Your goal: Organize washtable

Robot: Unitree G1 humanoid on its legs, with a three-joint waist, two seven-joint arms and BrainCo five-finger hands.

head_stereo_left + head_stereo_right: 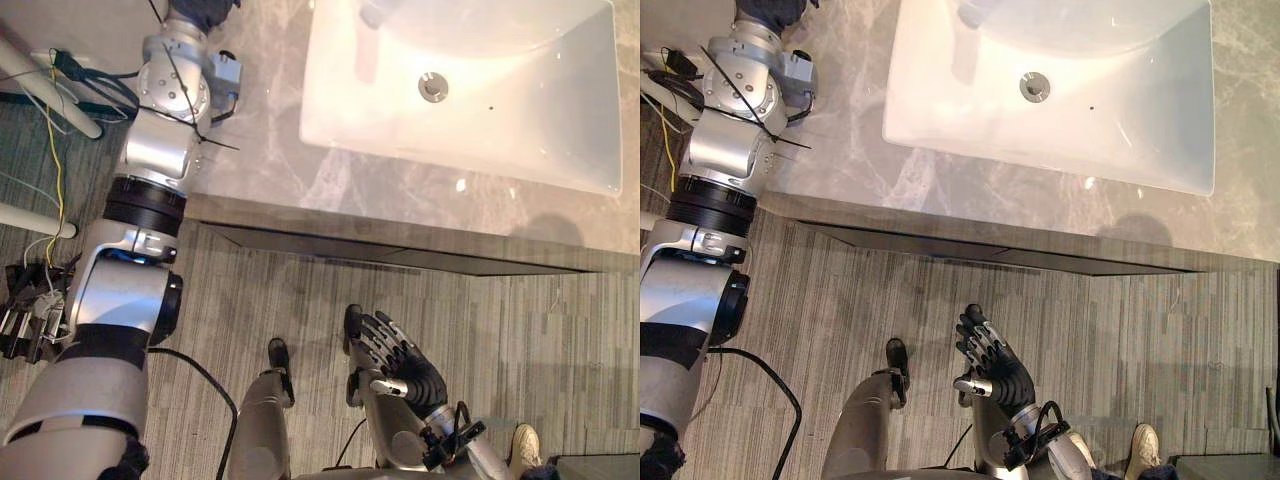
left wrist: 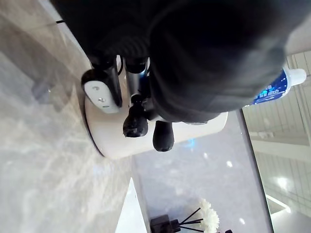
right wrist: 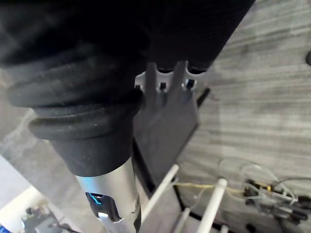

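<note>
The step in hand looks to be moving the white cup that stands on the marble countertop at the far left, left of the basin. A blue-and-white toothpaste tube sticks out of its mouth. The left hand has its thumb and dark-tipped fingers curled round the cup's side. The right hand hangs low near the floor, fingers loosely relaxed and holding nothing. To do this well, the grip should sit firm on the smooth wall before any lift. The cup should travel upright so the tube does not tip out. It should also pass clear of the reed diffuser that stands nearby. A slow, level set-down seems wise, since the glossy cup may slide on the polished stone.
</note>
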